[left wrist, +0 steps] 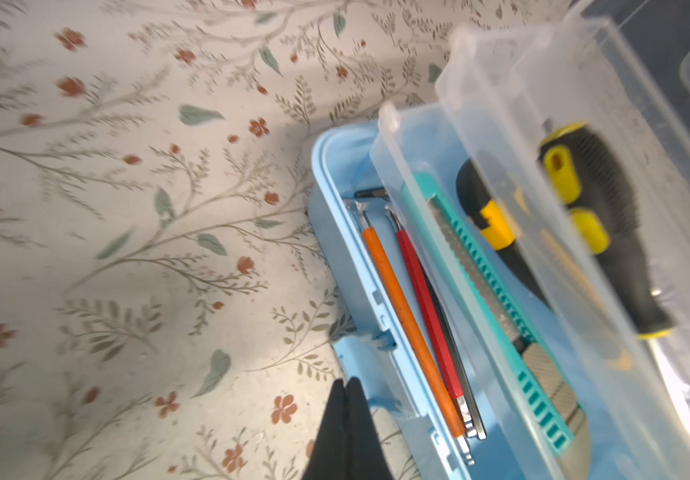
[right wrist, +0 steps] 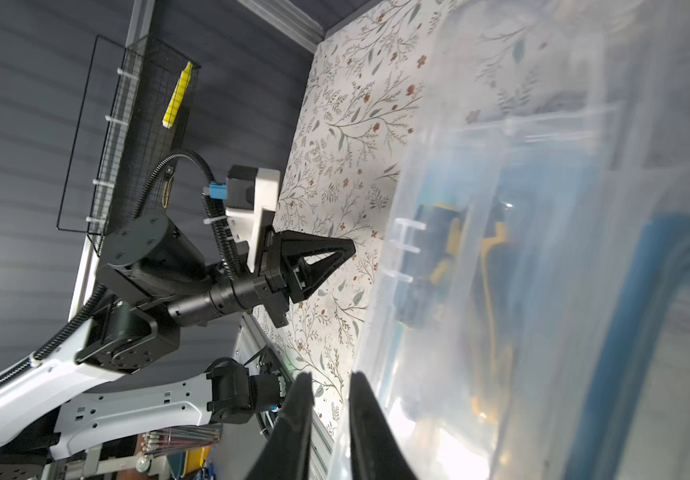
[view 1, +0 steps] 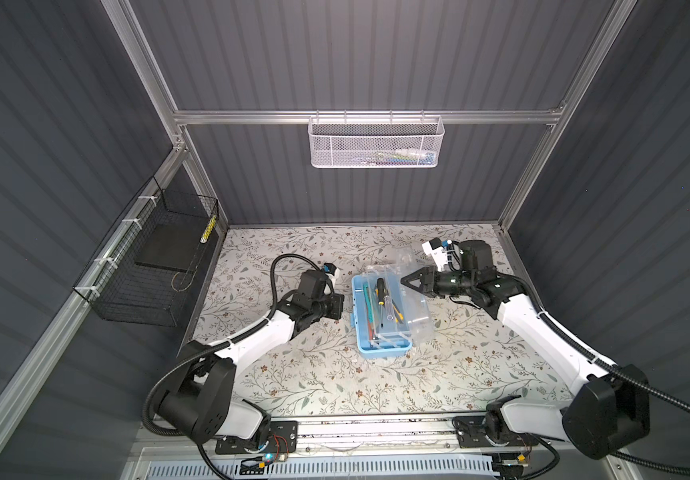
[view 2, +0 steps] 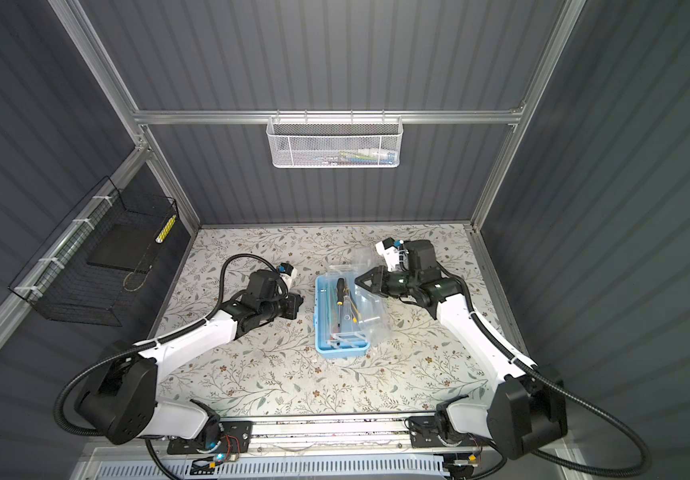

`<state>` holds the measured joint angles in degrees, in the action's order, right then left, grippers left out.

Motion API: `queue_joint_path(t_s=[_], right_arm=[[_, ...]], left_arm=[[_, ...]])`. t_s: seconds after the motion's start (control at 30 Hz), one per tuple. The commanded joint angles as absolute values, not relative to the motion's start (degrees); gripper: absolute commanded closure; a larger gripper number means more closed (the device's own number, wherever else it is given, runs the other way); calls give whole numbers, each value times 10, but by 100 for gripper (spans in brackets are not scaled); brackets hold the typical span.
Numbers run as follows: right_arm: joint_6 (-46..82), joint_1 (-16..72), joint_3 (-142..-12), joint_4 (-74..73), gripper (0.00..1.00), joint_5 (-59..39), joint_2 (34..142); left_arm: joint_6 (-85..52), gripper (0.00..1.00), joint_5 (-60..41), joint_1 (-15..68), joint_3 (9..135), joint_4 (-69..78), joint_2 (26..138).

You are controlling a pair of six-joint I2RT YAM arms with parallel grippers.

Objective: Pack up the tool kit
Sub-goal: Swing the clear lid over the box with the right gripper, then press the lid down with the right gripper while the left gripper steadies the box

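The tool kit (view 1: 362, 332) (view 2: 322, 332), a light-blue box, lies mid-table with its clear lid (view 1: 416, 307) (right wrist: 501, 249) swung up and leaning toward the right. Inside lie a black-and-yellow screwdriver (view 1: 380, 289) (left wrist: 609, 232), a teal knife (left wrist: 484, 282) and an orange-handled tool (left wrist: 405, 324), partly under a clear tray. My left gripper (view 1: 337, 307) (left wrist: 345, 380) (right wrist: 351, 248) is shut and empty, just off the box's left wall (left wrist: 335, 199). My right gripper (view 1: 403, 279) (right wrist: 328, 376) stands slightly open at the lid's far end, the lid beside one finger and nothing clearly held.
A white mesh basket (view 1: 376, 143) hangs on the back wall with small items inside. A black wire basket (view 1: 148, 266) holding a yellow item (view 1: 209, 229) hangs on the left wall. The floral table (view 1: 335, 382) is walled on three sides.
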<state>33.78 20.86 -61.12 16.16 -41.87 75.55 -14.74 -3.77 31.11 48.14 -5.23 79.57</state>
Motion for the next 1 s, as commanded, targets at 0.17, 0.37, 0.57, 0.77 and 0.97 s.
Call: queue_joint_path(t_s=[0.17,0.37,0.57,0.77,0.97], right_arm=[[275,277,-724,219,63,-354,815],[221,330,-808,346,46,-121,870],[201,388,-895,424,28,-12,961],[204,388,-891,407,22,-72,992],[221,381,-854,381,20,-88,994]], left_arm=[[-114,100,60,290,497,-170,750],[-110,80,53,279,449,-155,744],[-97,39,-32,279,383,-61,766],[-88,36,-106,283,398,-39,819],[-78,22,-87,335,406,-36,847]])
